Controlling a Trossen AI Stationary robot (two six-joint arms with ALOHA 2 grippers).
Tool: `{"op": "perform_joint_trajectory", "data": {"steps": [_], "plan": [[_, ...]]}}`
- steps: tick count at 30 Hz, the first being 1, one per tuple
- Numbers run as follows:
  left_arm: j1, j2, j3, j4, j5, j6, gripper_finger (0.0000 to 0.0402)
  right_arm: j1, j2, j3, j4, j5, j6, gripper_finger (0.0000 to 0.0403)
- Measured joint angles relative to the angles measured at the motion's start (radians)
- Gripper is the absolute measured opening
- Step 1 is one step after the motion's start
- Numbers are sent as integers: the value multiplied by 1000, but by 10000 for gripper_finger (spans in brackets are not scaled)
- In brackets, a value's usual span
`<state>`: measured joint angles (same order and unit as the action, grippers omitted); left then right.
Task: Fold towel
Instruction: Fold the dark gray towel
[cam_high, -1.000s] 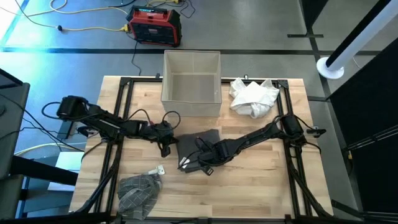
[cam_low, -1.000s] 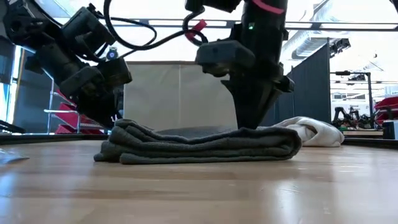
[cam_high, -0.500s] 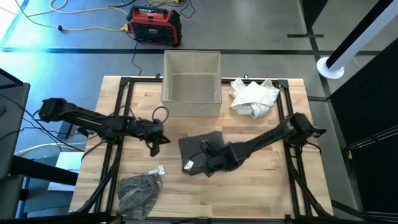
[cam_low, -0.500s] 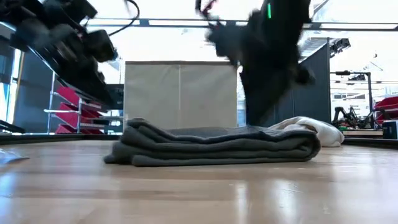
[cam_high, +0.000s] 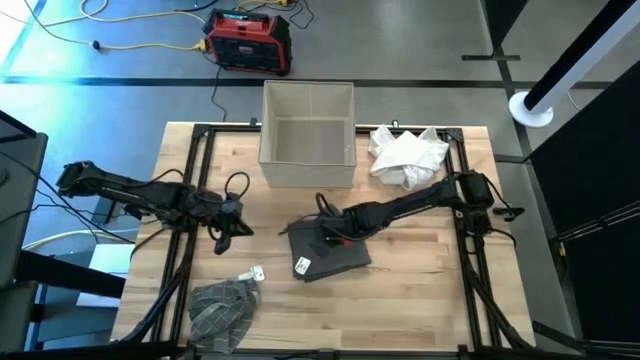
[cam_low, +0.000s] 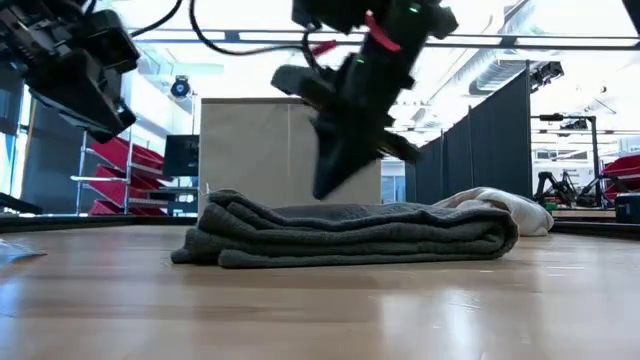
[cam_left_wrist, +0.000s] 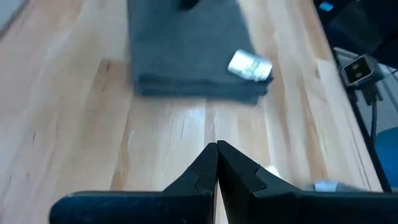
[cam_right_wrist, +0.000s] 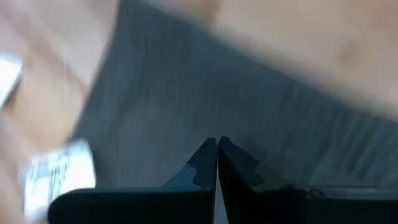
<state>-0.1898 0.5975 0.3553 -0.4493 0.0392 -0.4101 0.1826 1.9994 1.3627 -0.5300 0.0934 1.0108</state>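
Fingers (cam_right_wrist: 217, 163) closed above folded grey towel (cam_high: 328, 252).

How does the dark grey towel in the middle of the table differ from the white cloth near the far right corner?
The dark grey towel is folded into a flat, layered rectangle; the white cloth lies crumpled in a loose heap. The grey towel shows a white tag; no tag shows on the white cloth. The right gripper is over the grey towel, while no gripper is near the white cloth. Both rest on the wooden table.
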Motion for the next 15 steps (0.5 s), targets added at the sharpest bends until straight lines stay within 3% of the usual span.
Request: {"op": "perform_joint_trajectory", "data": {"steps": [6, 15], "plan": [[-29, -26, 0, -59, -32, -75, 0, 150, -96, -177, 39, -28, 279, 0], [-55, -24, 0, -45, -80, -40, 0, 472, -198, -330, -20, -3, 784, 0]]}}
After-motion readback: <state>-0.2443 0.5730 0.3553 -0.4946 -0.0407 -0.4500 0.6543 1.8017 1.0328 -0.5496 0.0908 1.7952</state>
